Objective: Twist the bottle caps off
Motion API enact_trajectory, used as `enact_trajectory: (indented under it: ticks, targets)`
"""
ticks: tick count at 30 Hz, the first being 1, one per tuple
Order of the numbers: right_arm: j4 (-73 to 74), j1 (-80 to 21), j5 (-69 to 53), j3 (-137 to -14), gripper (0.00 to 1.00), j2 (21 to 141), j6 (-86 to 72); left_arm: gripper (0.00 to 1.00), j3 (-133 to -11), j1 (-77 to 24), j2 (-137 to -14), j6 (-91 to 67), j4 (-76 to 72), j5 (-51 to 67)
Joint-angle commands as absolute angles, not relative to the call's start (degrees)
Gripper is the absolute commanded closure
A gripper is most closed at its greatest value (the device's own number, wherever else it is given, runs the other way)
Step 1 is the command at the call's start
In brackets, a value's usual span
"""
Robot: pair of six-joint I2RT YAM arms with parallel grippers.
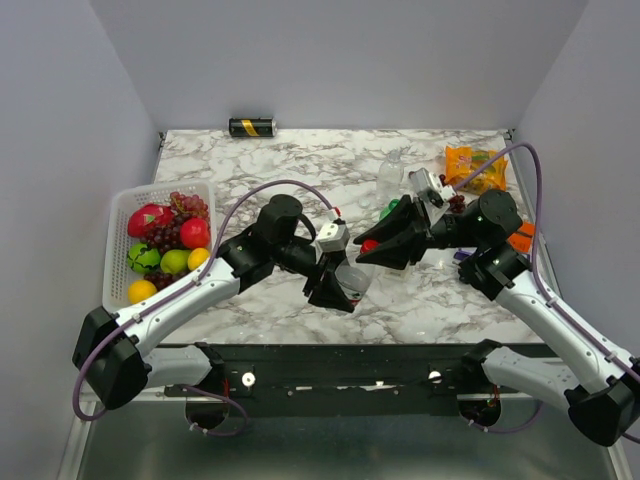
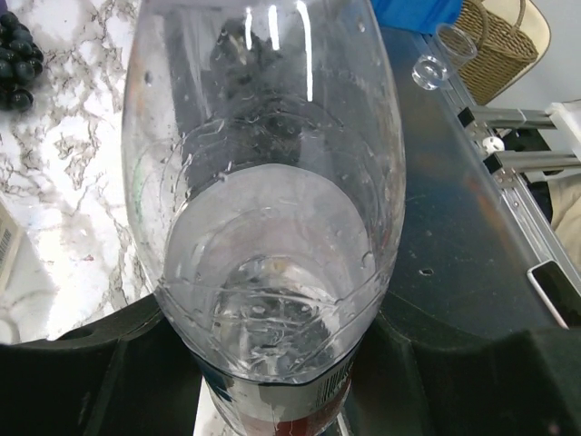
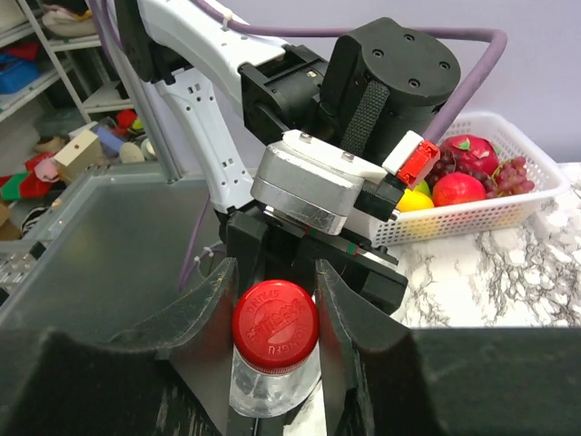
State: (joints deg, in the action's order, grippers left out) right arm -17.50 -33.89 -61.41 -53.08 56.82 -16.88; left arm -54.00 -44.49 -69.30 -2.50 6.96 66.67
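Observation:
A clear bottle (image 1: 356, 279) with a red-and-dark label lies tilted above the table's near middle, and my left gripper (image 1: 331, 286) is shut on its body. In the left wrist view this bottle (image 2: 263, 182) fills the frame, base away from the camera, with the left gripper (image 2: 272, 386) clamped round the labelled part. My right gripper (image 1: 373, 250) is shut on the bottle's red cap (image 1: 369, 245). The right wrist view shows the red cap (image 3: 275, 325) squeezed between both fingers of the right gripper (image 3: 275, 282). Behind stand another clear bottle (image 1: 391, 175) and a small green bottle (image 1: 390, 208).
A white basket (image 1: 113, 255) of fruit sits at the left. A black-and-gold can (image 1: 252, 127) lies at the back edge. An orange snack bag (image 1: 474, 166) lies at the back right. The dark rail (image 1: 340, 362) runs along the table's front.

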Motion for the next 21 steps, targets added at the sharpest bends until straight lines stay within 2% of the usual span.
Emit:
enact_trajectory:
  ticks: [1, 3, 4, 10, 11, 12, 17, 21]
  targets:
    - [-12.2, -34.0, -64.4, -52.5, 0.80, 56.9, -13.5, 0.65, -59.1, -44.9, -68.3, -1.3, 5.4, 65.1]
    - [-10.2, -33.9, -60.3, -53.0, 0.63, 55.5, -13.6, 0.65, -59.6, -45.0, -68.1, 1.2, 8.2, 58.2]
    - [-9.5, -33.9, -59.2, -53.2, 0.47, 54.9, -13.4, 0.65, -59.7, -45.0, -68.1, 1.9, 9.1, 56.3]
    - [-4.8, -33.8, -53.0, -53.4, 0.39, 51.7, -11.6, 0.66, -58.6, -45.4, -67.0, 3.5, 9.4, 46.5]
    - [-4.3, -33.8, -52.0, -53.4, 0.14, 51.1, -11.5, 0.66, -58.4, -45.4, -66.4, 3.6, 9.3, 44.8]
    - [-3.3, -33.8, -49.7, -53.0, 0.08, 50.5, -11.2, 0.66, -58.0, -45.4, -66.1, 3.6, 9.1, 43.3]
    - [-0.7, -33.8, -38.5, -52.4, 0.08, 47.6, -12.0, 0.67, -56.8, -46.3, -64.2, 2.6, 8.2, 27.6]
    - [-0.2, -33.9, -22.9, -51.7, 0.11, 45.4, -16.2, 0.67, -55.9, -47.5, -64.2, 1.5, 7.6, 19.8]
